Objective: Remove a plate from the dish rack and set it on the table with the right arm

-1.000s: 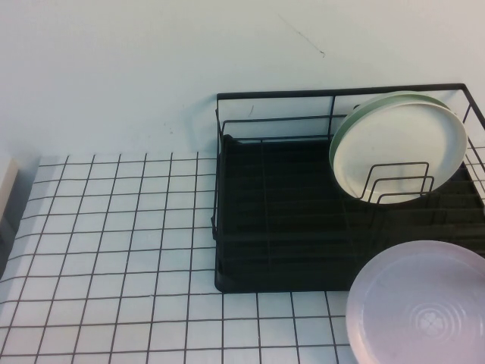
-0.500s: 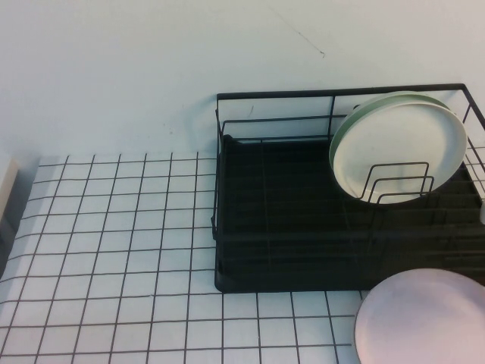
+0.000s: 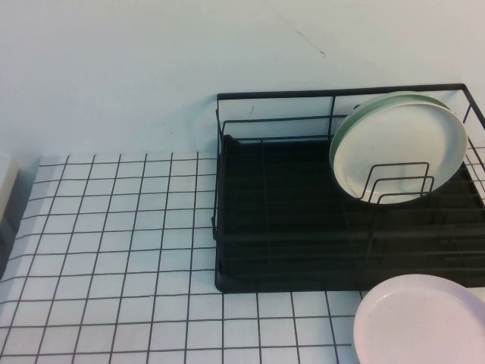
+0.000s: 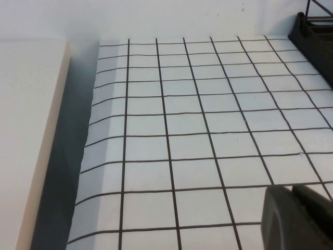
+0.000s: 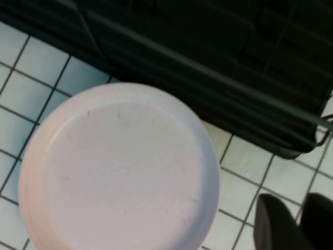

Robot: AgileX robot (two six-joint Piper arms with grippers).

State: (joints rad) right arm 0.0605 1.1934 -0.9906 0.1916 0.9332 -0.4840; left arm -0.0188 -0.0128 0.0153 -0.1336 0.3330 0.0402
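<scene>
Lying flatter than before, the plate [image 3: 421, 321] — right gripper [image 5: 295, 221] beside it, left gripper [image 4: 302, 216]; jaws unclear.

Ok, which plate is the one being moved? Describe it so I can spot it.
Find the black dish rack on the gridded table. Just in front of its right end lies the plate: pale pink and flat, unlike the cream-white and green plates standing upright in the rack.
</scene>
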